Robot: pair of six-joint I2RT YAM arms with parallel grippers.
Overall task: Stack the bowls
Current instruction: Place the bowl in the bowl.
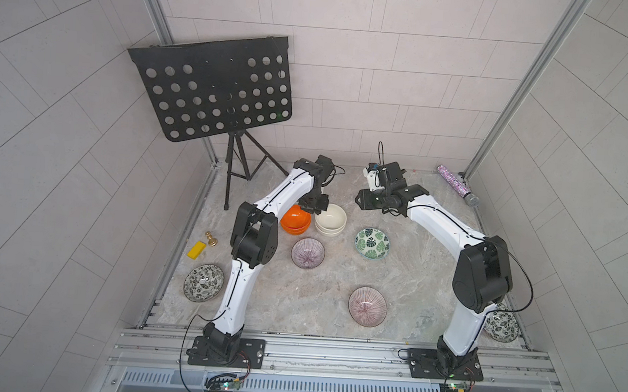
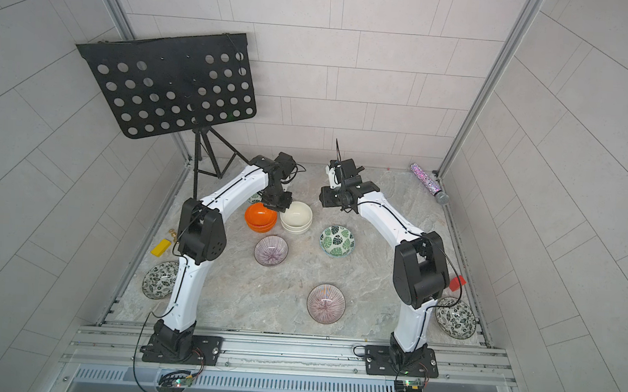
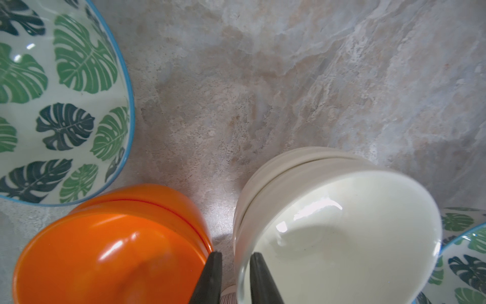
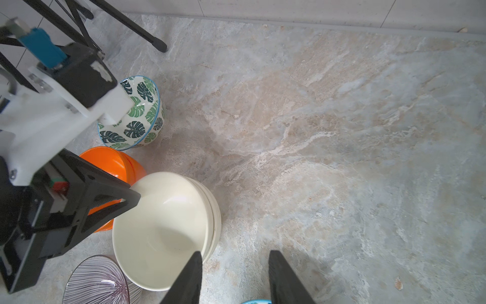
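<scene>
Top views, both of them, showed the marble table (image 1: 297, 309) with bowls spread over it. At the far left stood one dark leaf-patterned bowl (image 1: 204, 282), near a yellow block (image 1: 196, 249). Further right, two orange bowls (image 1: 294, 222) were nested in one stack, and just beside them two cream bowls (image 1: 331, 219) were nested in another. The left gripper (image 3: 236, 254) hung over the gap between these stacks. In the left wrist view its fingers (image 3: 210, 276) were only a little apart, one outside and one inside the rim of the upper cream bowl, and I could not tell if they pinched it. One green-leaf bowl (image 4: 136, 115) stood behind the orange stack, under the left arm (image 1: 240, 275). A purple striped bowl (image 1: 307, 253) stood in front of the stacks, a second green-leaf bowl (image 1: 372, 243) to their right, and another purple striped bowl (image 1: 367, 305) nearer the front edge. The right gripper (image 4: 236, 279) was released, its fingers wide apart above bare table. At the far right, the other dark leaf-patterned bowl (image 2: 455, 317) was partly hidden by the right arm (image 1: 463, 317).
</scene>
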